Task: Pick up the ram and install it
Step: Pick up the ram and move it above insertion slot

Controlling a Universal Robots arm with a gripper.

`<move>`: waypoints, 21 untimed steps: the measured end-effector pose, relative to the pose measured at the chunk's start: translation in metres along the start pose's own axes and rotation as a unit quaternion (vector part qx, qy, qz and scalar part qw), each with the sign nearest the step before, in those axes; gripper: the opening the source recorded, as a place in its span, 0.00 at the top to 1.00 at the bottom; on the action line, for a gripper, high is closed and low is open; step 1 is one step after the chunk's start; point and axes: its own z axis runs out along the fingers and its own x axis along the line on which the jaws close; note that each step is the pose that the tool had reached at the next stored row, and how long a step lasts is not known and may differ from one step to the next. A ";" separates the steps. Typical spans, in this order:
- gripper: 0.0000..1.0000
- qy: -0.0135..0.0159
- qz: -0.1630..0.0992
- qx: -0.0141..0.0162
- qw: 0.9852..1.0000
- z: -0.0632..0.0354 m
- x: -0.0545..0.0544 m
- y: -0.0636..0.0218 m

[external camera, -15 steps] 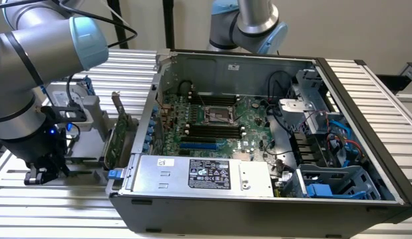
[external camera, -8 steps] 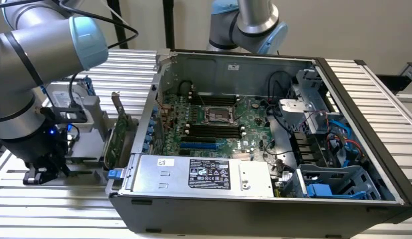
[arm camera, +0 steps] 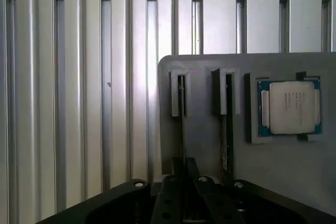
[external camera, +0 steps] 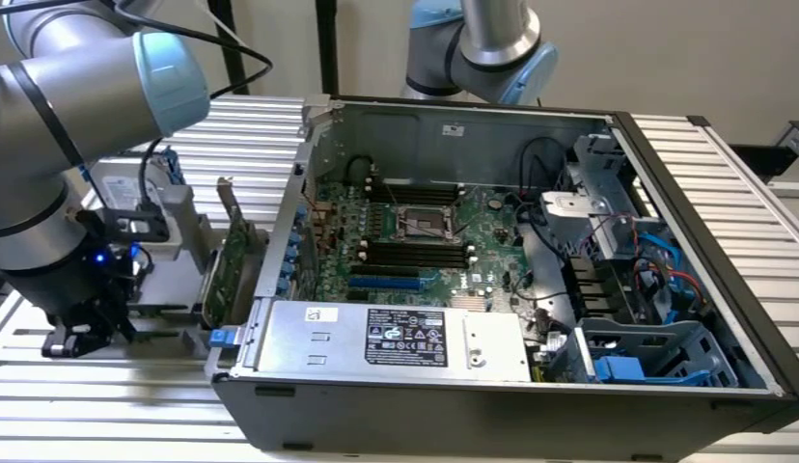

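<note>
- Fingers of the black gripper [arm camera: 184, 172] sit narrow, pinched on the long thin ram stick [arm camera: 181, 124], seen edge-on.
- Between the fingers, the ram stick sits in a slot of the flat grey holder [arm camera: 205, 145].
- Just beside the fingers stands a second thin stick [arm camera: 227, 129]; a square silver processor [arm camera: 290, 107] lies beyond it.

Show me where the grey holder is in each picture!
Exterior view: grey holder at the exterior view's left, outside the computer case, by the gripper.
Wrist view: grey holder just ahead of the gripper, carrying a square chip.
Shared landmark: the ribbed metal table beneath it.
</note>
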 end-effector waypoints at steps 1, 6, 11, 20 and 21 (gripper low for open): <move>1.00 0.000 0.002 0.000 1.000 0.0000 0.000 0.0000; 1.00 0.000 0.009 0.000 1.000 0.0001 0.001 0.0004; 1.00 -0.001 0.016 0.001 1.000 0.0001 0.003 0.0009; 1.00 -0.001 0.018 0.001 1.000 -0.0002 0.003 0.0012; 1.00 -0.001 0.018 0.001 1.000 -0.0009 0.003 0.0012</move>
